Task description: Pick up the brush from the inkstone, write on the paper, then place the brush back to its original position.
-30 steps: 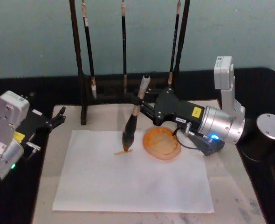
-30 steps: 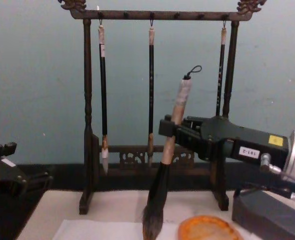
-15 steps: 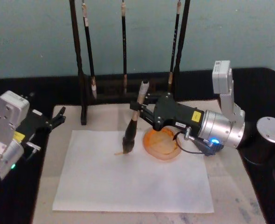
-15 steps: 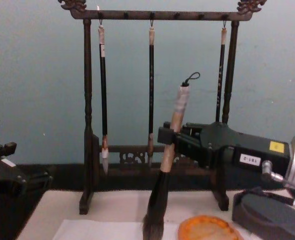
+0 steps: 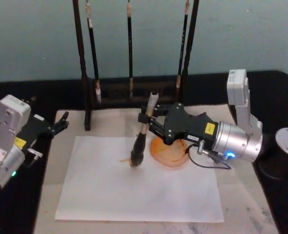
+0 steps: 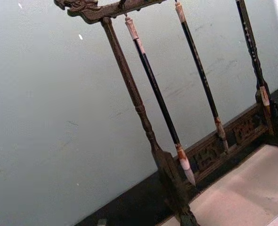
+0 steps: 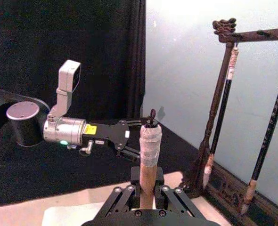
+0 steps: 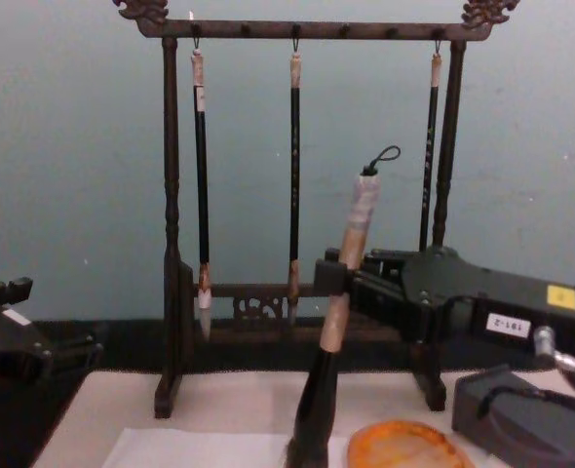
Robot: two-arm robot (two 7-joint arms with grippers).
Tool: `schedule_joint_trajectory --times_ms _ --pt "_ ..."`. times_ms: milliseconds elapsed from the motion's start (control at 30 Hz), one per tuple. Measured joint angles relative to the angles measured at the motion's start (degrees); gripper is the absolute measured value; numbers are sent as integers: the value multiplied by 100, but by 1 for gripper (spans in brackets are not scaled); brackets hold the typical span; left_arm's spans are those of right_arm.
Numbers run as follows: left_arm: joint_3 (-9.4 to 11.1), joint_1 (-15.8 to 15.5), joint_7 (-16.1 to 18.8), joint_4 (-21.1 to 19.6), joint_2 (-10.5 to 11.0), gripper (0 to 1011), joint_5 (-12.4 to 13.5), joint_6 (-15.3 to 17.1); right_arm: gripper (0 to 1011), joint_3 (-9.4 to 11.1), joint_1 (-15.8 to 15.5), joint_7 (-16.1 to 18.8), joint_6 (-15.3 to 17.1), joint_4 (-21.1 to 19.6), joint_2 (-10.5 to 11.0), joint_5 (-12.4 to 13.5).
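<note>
Pale wall behind, black table below, with a cream mat (image 5: pixel 239 195) on it and the paper (image 5: pixel 134 192) lying square on the mat. The brush (image 5: pixel 138 147) stands steeply on the paper near its far edge. Its tuft points down and seems to touch the sheet, and its loop end leans up and back toward the rack (image 5: pixel 87 97). The right gripper (image 5: pixel 148 119) reaches in from the right, its jaws pinching the tan handle. An orange dish (image 5: pixel 169 152) sits just right of the tuft, overlapping the paper's far edge. Bare white lies open to the left and front. The left gripper (image 5: pixel 61 122) hangs over the mat's left corner, jaws spread, well apart.
</note>
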Motion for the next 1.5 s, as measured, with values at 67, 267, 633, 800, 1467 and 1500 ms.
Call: schedule_joint_trajectory --times_ms 67,267,633,800,1467,1500 --pt "0 0 0 0 0 1010 0 0 163 -1 -32 -13 15 -61 30 0" --pt "0 0 0 0 0 1010 0 0 163 -14 -148 -47 73 -279 139 7" --pt "0 0 0 0 0 1010 0 0 163 41 -295 -169 66 -587 266 45" --pt "0 0 0 0 0 1010 0 0 163 161 -325 -245 15 -703 292 120" --pt "0 0 0 0 0 1010 0 0 163 1231 -646 -1259 888 -581 37 1599" --pt "0 0 0 0 0 1010 0 0 163 1231 -646 -1259 888 -581 37 1599"
